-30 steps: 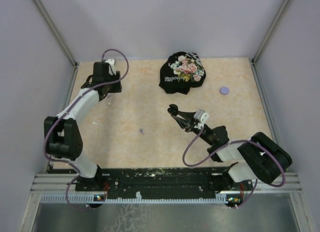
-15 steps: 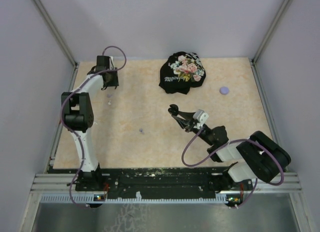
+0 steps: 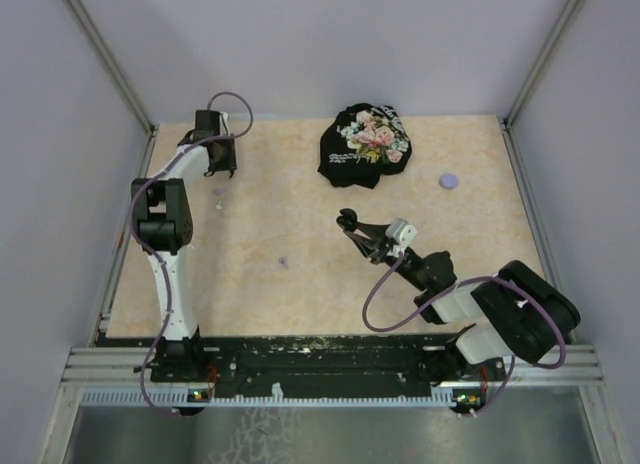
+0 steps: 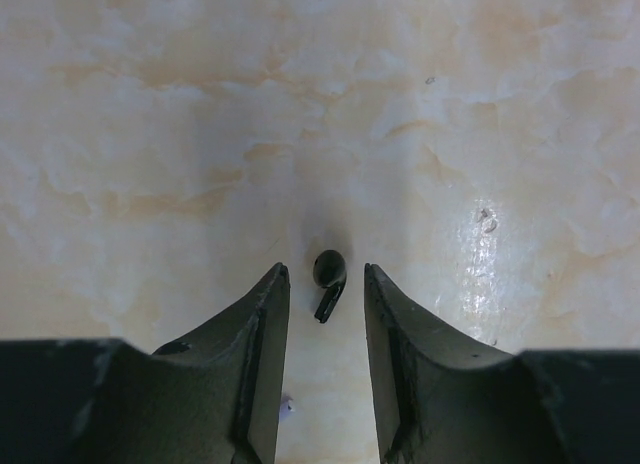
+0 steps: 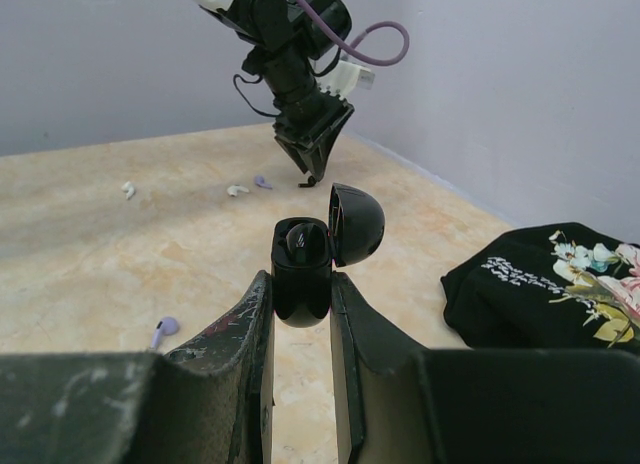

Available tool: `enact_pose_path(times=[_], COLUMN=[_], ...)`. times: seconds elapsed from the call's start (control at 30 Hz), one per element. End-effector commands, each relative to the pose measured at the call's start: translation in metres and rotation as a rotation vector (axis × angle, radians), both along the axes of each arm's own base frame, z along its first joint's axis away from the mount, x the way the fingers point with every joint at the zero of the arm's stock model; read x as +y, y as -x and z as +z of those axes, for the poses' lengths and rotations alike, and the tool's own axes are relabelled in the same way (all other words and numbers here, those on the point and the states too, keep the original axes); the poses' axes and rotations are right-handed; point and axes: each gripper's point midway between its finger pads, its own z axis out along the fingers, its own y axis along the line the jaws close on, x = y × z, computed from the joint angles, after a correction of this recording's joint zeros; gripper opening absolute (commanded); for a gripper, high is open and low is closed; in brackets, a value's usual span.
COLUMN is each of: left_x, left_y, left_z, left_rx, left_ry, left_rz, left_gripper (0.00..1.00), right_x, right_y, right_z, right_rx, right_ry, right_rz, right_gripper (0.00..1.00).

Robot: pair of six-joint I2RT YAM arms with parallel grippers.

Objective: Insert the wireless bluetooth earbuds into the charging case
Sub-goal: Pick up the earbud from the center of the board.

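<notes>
A black earbud lies on the table between the tips of my open left gripper, which touches nothing. In the top view that gripper is at the far left back of the table. My right gripper is shut on the black charging case, held upright with its lid open. A second black earbud sits inside. In the top view the right gripper is mid-table. The left gripper and the loose black earbud also show in the right wrist view.
A lavender earbud lies mid-table; it shows in the right wrist view. Pale earbuds and a lavender one lie near the left gripper. A black floral cloth and a lavender puck are at the back right.
My left arm has lowered toward the table, with its gripper settling over the black earbud. The right arm and the case have not moved.
</notes>
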Motion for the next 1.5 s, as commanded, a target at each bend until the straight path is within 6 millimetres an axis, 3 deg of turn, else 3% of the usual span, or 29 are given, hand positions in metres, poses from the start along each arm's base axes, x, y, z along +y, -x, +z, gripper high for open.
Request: enact_pose_path(times=[0.0,0.6,0.8,0.97,1.03,1.47], left_x=[-0.003,-0.001,-0.016,-0.032,-0.04,-0.103], left_y=[-0.007,0.009,0.019,0.034,0.038,0.096], left_z=[-0.006,-0.035,-0.033,-0.008,0.012,0.096], left_rx=[0.005,0.109,0.138,0.09,0.035,-0.192], left_ry=[0.014,-0.027,0.033,0.118,0.161,0.486], left_rz=[-0.042,-0.069,-0.127,-0.166,-0.185,-0.301], left_gripper=[0.41,0.26,0.15,0.1,0.1,0.09], right_x=[-0.006,-0.006,-0.006,-0.006,-0.006,-0.002], right_y=[0.004,0.006,0.008,0.01,0.01,0.011], right_z=[0.039,0.041,0.044,0.045,0.047,0.06], right_rx=[-0.138,-0.136,-0.141,-0.143,-0.147,-0.146], right_ry=[-0.088,-0.098,-0.103,-0.106,-0.11,-0.124], right_rz=[-0.008,0.004,0.01,0.016,0.017,0.04], right_gripper=[0.0,0.0,0.0,0.0,0.0,0.0])
